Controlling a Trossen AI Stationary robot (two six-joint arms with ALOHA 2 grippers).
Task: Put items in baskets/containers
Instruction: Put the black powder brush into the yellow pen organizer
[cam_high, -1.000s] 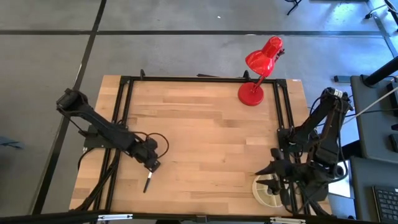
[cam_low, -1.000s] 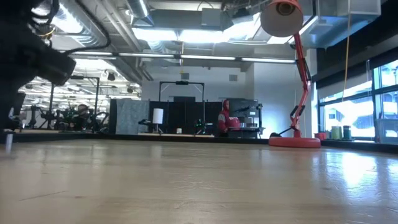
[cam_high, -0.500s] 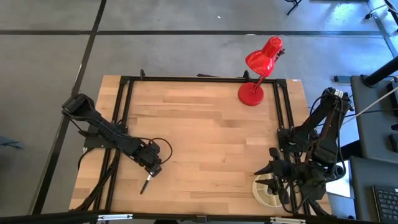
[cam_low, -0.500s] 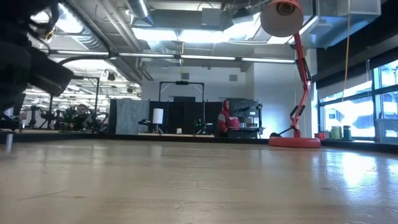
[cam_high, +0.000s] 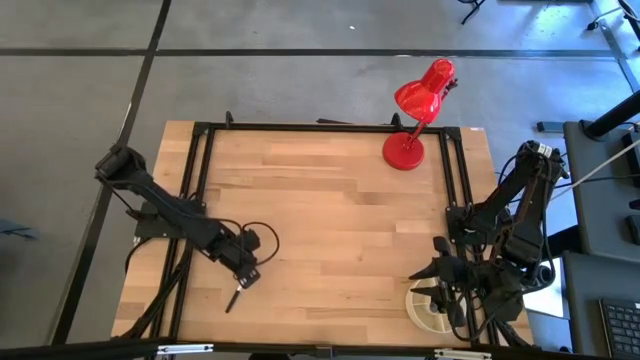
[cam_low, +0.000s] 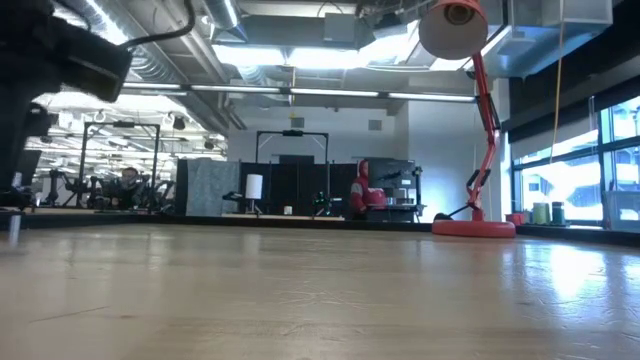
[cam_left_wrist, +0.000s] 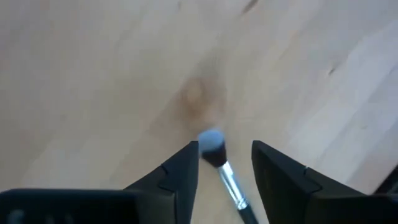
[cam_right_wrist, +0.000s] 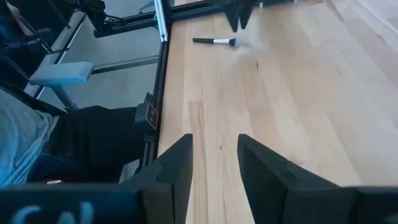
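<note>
one makeup brush (cam_left_wrist: 222, 169), between open left jaws

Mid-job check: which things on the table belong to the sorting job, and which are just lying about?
Job:
- makeup brush, lying on the wood between the open left gripper fingers
- cream dish, at the near right corner under the right gripper

Lying about:
- red desk lamp, far right edge

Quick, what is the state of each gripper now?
Left gripper: open, fingers on either side of a makeup brush lying on the table, not gripping it.
Right gripper: open, holding nothing.
</note>
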